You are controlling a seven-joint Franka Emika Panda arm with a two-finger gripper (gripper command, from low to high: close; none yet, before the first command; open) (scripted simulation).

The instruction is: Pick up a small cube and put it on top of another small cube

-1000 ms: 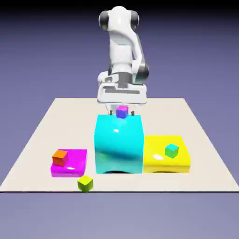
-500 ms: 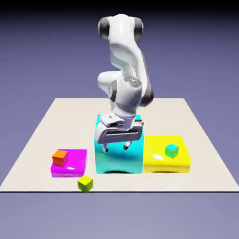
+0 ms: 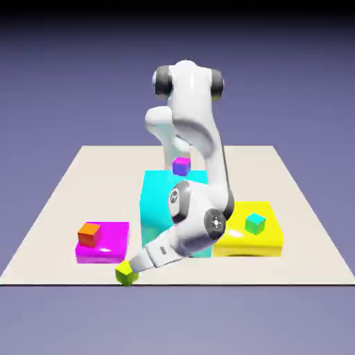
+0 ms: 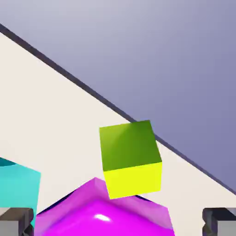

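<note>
The small cube (image 3: pixel 127 273), lime, lies on the table near its front edge, just in front of the magenta block (image 3: pixel 111 246). In the hand view it (image 4: pixel 130 156) sits centred, beyond the two grey fingertips (image 4: pixel 16 220). My gripper (image 3: pixel 134 267) is low and tilted, its tip right beside the lime cube, jaws open with nothing between them. The other small cube (image 3: pixel 89 234), orange, rests on the magenta block's left part, apart from the gripper.
A tall cyan block (image 3: pixel 161 201) stands mid-table with a purple cube (image 3: pixel 181 166) on top. A yellow block (image 3: pixel 263 240) to its right carries a teal-green cube (image 3: pixel 255 222). The hand view shows the table's edge (image 4: pixel 184 154) just behind the lime cube.
The arm has swung down from above the cyan block to the table's front, bringing the open gripper next to the lime cube. No cube has moved.
</note>
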